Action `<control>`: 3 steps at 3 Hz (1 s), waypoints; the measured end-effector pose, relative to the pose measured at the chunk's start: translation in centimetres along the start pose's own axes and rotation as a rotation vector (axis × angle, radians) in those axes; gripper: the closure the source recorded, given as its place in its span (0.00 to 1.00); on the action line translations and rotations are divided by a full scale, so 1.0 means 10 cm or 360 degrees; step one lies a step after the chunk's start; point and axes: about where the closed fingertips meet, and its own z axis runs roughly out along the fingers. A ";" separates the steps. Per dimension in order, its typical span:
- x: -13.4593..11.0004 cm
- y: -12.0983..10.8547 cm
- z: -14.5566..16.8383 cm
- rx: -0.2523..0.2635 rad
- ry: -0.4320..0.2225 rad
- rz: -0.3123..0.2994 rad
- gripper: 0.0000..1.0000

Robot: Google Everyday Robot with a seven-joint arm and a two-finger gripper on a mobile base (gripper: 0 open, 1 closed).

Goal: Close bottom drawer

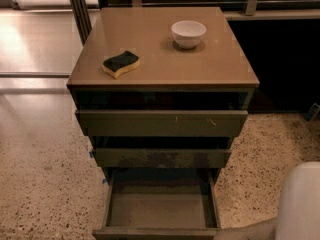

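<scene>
Bottom drawer open; arm low at lower right of frame.
Gripper: not in frame, so you can't tell its state. Only the white arm shell (300, 200) shows in the lower-right corner, prob. kept low to reach the drawer front. The bottom drawer (160, 211) is at bottom centre, standing well out of the cabinet w/ its front lip at the frame's lower edge, so you'd push it straight in. Mid drawer (162, 158) & top drawer (161, 123) sit above it, each slightly out. Sponge (121, 64) & bowl (188, 33) rest on the cabinet top (165, 69), away from the push path.

Cropped at the near edge
The bottom drawer (159, 210) has its front cut off; the gripper is out of view past the near-right arm (300, 204).
</scene>
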 end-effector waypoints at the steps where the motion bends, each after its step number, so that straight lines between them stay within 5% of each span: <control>1: -0.17 -0.23 0.38 0.0145 -0.0064 0.0013 1.00; 2: -0.24 -0.36 0.38 0.0231 -0.0115 0.0013 1.00; 3: -0.26 -0.37 0.39 0.0228 -0.0119 0.0008 1.00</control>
